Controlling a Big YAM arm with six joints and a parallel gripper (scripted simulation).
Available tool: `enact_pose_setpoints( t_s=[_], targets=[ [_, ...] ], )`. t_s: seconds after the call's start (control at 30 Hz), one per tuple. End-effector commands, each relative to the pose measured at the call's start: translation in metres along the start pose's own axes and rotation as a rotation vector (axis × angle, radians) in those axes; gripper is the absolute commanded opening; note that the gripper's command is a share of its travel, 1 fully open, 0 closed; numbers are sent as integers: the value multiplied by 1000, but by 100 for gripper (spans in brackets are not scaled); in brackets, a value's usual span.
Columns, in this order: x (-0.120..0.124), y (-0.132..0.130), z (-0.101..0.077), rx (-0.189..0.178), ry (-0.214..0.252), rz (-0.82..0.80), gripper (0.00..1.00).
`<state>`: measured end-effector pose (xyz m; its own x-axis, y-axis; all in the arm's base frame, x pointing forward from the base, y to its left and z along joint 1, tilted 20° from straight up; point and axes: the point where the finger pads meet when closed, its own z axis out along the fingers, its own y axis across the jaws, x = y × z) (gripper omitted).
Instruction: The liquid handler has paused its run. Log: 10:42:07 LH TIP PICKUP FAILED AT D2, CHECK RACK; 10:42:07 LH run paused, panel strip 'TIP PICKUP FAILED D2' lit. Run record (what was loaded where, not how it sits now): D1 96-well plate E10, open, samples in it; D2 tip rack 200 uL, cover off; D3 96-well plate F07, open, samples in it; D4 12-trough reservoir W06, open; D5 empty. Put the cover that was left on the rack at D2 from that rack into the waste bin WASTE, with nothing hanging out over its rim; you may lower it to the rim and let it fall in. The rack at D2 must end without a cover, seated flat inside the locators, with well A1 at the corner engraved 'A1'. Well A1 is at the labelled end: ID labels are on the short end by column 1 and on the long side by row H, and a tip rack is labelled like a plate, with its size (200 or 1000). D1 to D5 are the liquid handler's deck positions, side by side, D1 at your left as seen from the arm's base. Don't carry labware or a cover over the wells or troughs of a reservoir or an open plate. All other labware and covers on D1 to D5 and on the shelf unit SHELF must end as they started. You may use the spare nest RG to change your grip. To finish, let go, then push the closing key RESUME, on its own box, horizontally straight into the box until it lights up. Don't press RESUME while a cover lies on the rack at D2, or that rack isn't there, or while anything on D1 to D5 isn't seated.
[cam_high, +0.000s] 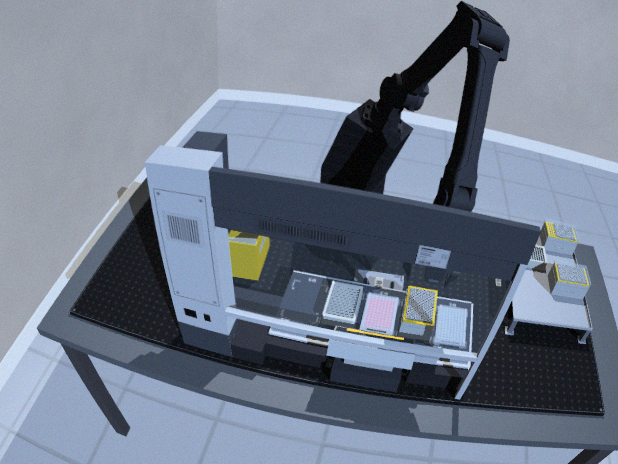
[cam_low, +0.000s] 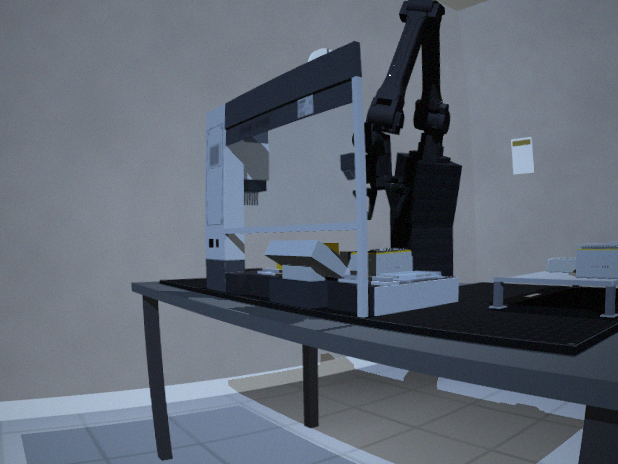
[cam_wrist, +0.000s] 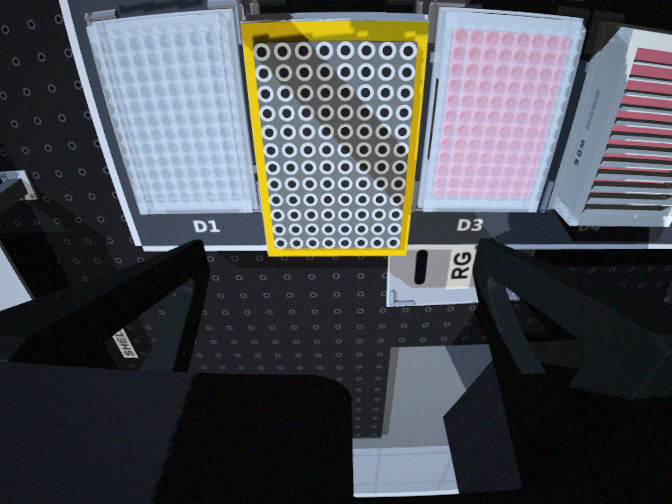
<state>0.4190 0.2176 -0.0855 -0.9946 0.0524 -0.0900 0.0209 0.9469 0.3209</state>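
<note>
The tip rack (cam_wrist: 333, 143) at D2 has a yellow-rimmed top with rows of tip holes showing. I cannot tell a cover apart from the rack itself. It also shows in the top view (cam_high: 420, 305). My gripper (cam_wrist: 340, 254) is open and empty, high above the table behind the deck, near the rack's near short end. In the exterior view the gripper (cam_low: 370, 200) hangs behind the gantry post. The yellow waste bin (cam_high: 247, 255) stands behind the handler's tower.
Open plates sit at D1 (cam_wrist: 170, 113) and D3 (cam_wrist: 496, 113), and the reservoir (cam_wrist: 629, 130) sits at D4. The spare nest RG (cam_wrist: 434, 271) lies just behind D3. The gantry beam (cam_high: 370, 220) spans the deck. A shelf (cam_high: 550, 295) with two yellow-rimmed racks stands beyond D1.
</note>
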Motion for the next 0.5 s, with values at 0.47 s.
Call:
enact_pose_setpoints(
  t_s=[0.47],
  targets=[
    [-11, 9, 28, -9, -22, -2, 100]
  ],
)
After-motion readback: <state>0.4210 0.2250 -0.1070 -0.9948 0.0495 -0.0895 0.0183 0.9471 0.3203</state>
